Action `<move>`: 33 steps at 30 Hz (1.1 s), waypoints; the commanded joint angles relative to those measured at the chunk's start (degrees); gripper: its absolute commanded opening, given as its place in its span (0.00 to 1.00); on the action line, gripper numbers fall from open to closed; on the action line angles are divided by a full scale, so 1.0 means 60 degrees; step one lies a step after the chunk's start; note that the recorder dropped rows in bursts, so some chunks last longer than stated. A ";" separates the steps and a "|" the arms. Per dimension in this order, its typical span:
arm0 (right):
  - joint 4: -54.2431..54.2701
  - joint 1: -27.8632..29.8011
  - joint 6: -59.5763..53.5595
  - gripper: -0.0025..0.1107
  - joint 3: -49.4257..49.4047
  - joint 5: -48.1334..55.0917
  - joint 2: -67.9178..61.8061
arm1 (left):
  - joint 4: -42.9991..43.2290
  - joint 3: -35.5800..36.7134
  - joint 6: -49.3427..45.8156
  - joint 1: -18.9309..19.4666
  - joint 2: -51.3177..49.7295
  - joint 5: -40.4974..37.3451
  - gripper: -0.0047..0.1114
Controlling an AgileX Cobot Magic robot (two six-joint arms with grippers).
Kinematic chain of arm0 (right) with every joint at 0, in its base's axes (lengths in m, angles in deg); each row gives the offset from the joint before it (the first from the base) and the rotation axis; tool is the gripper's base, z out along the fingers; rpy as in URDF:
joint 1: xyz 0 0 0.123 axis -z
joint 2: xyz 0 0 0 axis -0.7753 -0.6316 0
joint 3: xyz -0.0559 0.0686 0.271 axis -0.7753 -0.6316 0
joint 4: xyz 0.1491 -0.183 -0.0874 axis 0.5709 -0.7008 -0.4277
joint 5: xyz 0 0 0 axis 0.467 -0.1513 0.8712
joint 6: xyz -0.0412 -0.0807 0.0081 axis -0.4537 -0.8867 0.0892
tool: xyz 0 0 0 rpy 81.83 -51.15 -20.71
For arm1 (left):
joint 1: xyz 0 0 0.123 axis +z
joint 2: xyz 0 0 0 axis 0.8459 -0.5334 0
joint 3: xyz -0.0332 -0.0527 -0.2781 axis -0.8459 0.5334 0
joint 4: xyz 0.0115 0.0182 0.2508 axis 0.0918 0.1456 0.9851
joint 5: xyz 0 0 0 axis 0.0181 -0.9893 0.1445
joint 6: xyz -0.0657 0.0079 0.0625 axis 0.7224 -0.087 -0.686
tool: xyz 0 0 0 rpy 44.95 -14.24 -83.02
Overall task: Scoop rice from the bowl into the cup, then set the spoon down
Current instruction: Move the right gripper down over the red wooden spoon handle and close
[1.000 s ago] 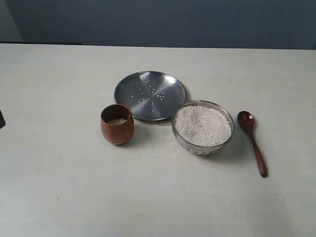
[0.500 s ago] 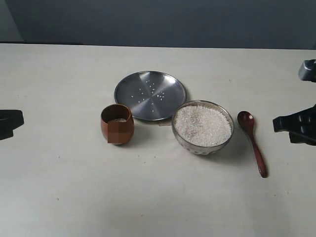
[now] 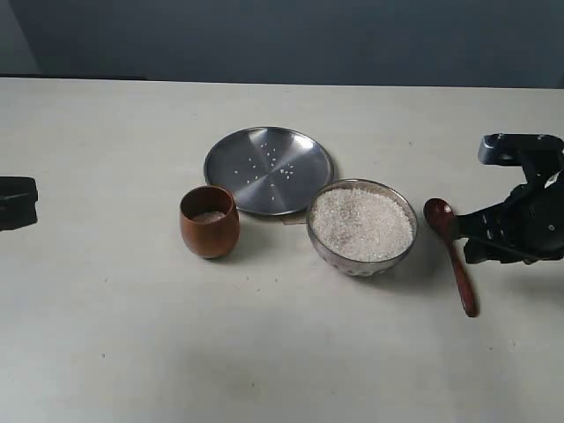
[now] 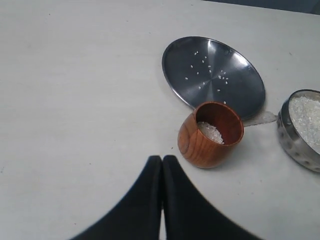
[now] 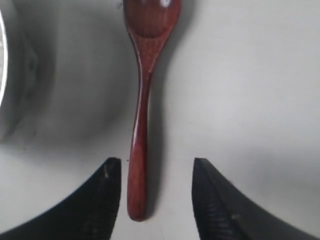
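Right gripper point(image 5: 155, 172): jaws spread wide, holding nothing. The two fingers stand either side of the tail end of the spoon point(image 5: 140, 120), with the handle nearer one finger. No contact with the handle is evident, and the height above the table point(image 3: 282, 352) cannot be told.

Left gripper point(image 4: 162, 167): fingers pressed together, nothing between them. It sits far out on the cup's side of the bowl point(image 3: 352, 260), well apart from it.

Spoon: flat on the table just beside the bowl, on the side away from the cup point(image 3: 209, 231), head empty and handle pointing towards the near edge.

Bowl: upright, filled nearly to the rim with rice point(image 3: 361, 222).

Cup: upright, near the bowl but apart from it, with a little rice at its bottom.

Steel plate point(image 3: 256, 189): behind the bowl, towards the cup's side, bearing a few loose grains. Whether its rim touches the bowl cannot be told.
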 commanded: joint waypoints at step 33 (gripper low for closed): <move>-0.2075 -0.1133 0.2019 0.42 0.0067 0.0182 -0.1328 | 0.0909 -0.0014 -0.0026 -0.0065 -0.0013 -0.0333 0.04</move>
